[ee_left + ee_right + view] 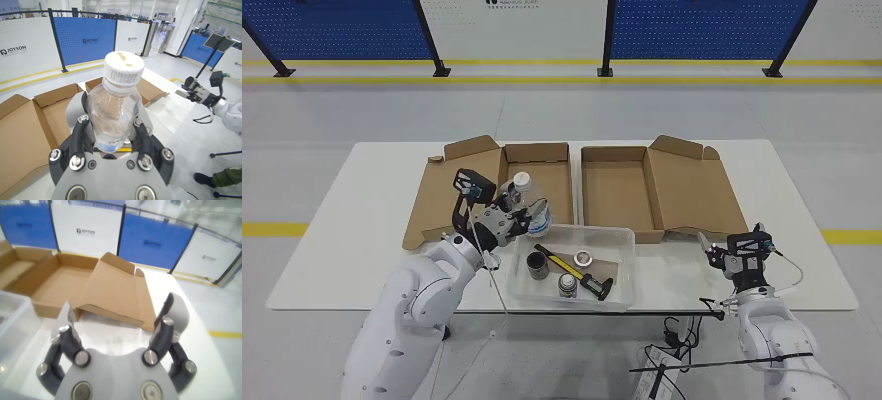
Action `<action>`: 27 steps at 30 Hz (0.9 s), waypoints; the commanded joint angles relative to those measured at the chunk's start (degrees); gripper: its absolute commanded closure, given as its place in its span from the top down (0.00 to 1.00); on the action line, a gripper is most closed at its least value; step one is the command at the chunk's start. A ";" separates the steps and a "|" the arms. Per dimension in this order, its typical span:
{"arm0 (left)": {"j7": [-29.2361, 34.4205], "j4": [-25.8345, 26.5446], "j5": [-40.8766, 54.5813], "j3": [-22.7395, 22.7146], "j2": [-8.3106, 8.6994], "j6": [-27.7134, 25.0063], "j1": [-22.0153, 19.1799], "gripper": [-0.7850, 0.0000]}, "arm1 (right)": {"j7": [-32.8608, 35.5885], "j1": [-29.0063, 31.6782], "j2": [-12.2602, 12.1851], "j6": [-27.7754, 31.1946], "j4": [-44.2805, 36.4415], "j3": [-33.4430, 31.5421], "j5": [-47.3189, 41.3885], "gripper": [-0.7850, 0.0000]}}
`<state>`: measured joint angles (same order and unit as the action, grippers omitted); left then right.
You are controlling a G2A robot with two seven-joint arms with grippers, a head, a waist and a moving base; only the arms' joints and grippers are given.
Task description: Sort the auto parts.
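While my left gripper (112, 117) clamps the clear bottle (113, 102), I judge this a mid-carry.
It hangs just past the plastic bin (617, 240), over the left cardboard box's (552, 180) near edge. Next I should lower and release inside. Farther off, my right gripper (118, 304) hangs open beside the right box (62, 279).

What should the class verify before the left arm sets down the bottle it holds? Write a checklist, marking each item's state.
1. Grip: left gripper shut around the bottle, a finger on each side: ok.
2. Seal: white cap on the bottle: ok.
3. Target: nearest cardboard box open, flaps folded out: ok.
4. Other arm: right gripper open, holding nothing, by the other box: ok.
5. Which box the bottle belongs in: cannot tell.
6. Bottle's height above the table: cannot tell.
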<state>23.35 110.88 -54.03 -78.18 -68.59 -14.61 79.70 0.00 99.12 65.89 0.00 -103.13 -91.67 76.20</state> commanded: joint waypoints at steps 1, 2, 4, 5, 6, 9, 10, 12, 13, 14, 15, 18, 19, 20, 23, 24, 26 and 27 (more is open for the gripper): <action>-1.21 -1.42 0.10 -0.05 -0.11 1.26 -1.12 0.00 | 0.00 0.00 0.00 0.00 0.00 0.00 0.00 1.00; -1.32 -1.88 -0.34 0.13 -0.12 1.19 -1.74 0.00 | 0.00 0.00 0.00 0.00 0.00 0.00 0.00 1.00; -0.67 -2.90 -1.48 0.59 -0.10 0.99 -2.76 0.00 | 0.00 0.00 0.00 0.00 0.00 0.00 0.00 1.00; -0.04 -3.39 -1.87 1.02 -0.10 0.54 -3.25 0.00 | 0.00 0.00 0.00 0.00 0.00 0.00 0.00 1.00; 0.52 -3.71 -2.63 1.23 -0.06 0.25 -3.62 0.00 | 0.00 0.00 0.00 0.00 0.00 0.00 0.00 1.00; 0.52 -3.71 -2.63 1.23 -0.06 0.25 -3.62 0.00 | 0.00 0.00 0.00 0.00 0.00 0.00 0.00 1.00; 0.52 -3.71 -2.63 1.23 -0.06 0.25 -3.62 0.00 | 0.00 0.00 0.00 0.00 0.00 0.00 0.00 1.00; 0.52 -3.71 -2.63 1.23 -0.06 0.25 -3.62 0.00 | 0.00 0.00 0.00 0.00 0.00 0.00 0.00 1.00; 0.52 -3.71 -2.63 1.23 -0.06 0.25 -3.62 0.00 | 0.00 0.00 0.00 0.00 0.00 0.00 0.00 1.00; 0.52 -3.71 -2.63 1.23 -0.06 0.25 -3.62 0.00 | 0.00 0.00 0.00 0.00 0.00 0.00 0.00 1.00; 0.52 -3.71 -2.63 1.23 -0.06 0.25 -3.62 0.00 | 0.00 0.00 0.00 0.00 0.00 0.00 0.00 1.00; 0.52 -3.71 -2.63 1.23 -0.06 0.25 -3.62 0.00 | 0.00 0.00 0.00 0.00 0.00 0.00 0.00 1.00; 0.52 -3.71 -2.63 1.23 -0.06 0.25 -3.62 0.00 | 0.00 0.00 0.00 0.00 0.00 0.00 0.00 1.00; 0.52 -3.71 -2.63 1.23 -0.06 0.25 -3.62 0.00 | 0.00 0.00 0.00 0.00 0.00 0.00 0.00 1.00; 0.72 -4.05 -2.43 1.76 -0.09 -0.09 -3.39 0.00 | 0.00 0.00 0.00 0.00 0.00 0.00 0.00 1.00; 0.79 -4.25 -2.89 2.10 -0.10 -0.31 -3.76 0.00 | 0.00 0.00 0.00 0.00 0.00 0.00 0.00 1.00; 0.33 -5.09 -2.98 3.00 -0.26 -0.01 -5.20 0.00 | 0.00 0.00 0.00 0.00 0.00 0.00 0.00 1.00; 0.06 -5.63 -2.70 3.47 -0.38 0.31 -6.18 0.00 | 0.00 0.00 0.00 0.00 0.00 0.00 0.00 1.00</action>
<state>23.71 105.77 -57.01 -75.17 -68.86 -14.66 74.48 0.00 99.12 65.89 0.00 -103.13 -91.67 76.20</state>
